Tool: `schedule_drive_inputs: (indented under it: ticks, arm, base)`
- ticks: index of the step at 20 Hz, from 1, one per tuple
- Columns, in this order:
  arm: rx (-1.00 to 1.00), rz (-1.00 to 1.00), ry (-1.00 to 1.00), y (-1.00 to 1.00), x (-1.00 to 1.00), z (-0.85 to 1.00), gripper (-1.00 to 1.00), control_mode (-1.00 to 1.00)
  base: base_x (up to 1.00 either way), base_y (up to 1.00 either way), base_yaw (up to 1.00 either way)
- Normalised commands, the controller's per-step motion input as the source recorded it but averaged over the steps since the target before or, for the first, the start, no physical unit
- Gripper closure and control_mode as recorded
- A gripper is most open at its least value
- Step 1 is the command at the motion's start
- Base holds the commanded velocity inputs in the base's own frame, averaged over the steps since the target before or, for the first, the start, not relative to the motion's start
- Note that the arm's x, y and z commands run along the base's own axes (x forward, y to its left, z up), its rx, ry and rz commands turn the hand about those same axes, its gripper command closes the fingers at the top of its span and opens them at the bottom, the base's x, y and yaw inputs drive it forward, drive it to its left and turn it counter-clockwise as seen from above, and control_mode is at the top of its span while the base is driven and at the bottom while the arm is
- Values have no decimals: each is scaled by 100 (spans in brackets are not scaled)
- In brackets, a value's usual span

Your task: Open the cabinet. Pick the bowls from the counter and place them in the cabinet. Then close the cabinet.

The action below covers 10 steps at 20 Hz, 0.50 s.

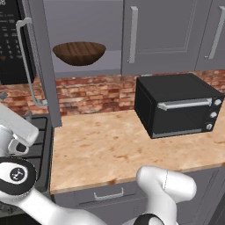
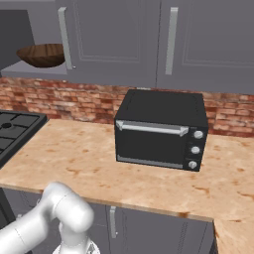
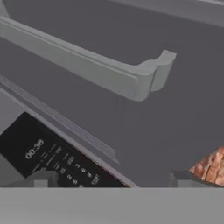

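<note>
The grey cabinet (image 1: 158,30) has its left door (image 1: 46,66) swung out towards me; the right door is shut. On the shelf inside sits the dark-brown wooden bowl (image 1: 79,52), also visible from the right (image 2: 42,54). The white-grey marble bowl is out of view. The tan counter (image 1: 110,149) carries no bowl. In the hand view my gripper (image 3: 113,181) is open, its fingertips (image 3: 41,179) wide apart with nothing between them. Just ahead is the open door's silver bar handle (image 3: 87,65), apart from the fingers. That same handle (image 1: 27,61) shows at the left.
A black toaster oven (image 1: 176,105) stands on the right of the counter against the brick wall. The black gas stove (image 1: 41,145) lies to the left, with a microwave's control panel (image 3: 52,159) behind the open door. A grey drawer (image 1: 107,193) sits below the counter's edge.
</note>
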Motion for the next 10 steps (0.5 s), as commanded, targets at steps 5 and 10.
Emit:
schedule_drive_inputs:
  ticks: [5,10]
  arm:
    - [0,-10,-2,4,19,-17,-100,-100]
    - [0,-9,0,0,44,-27,-100,-100]
  base:
    - [0,0,0]
    - [0,0,0]
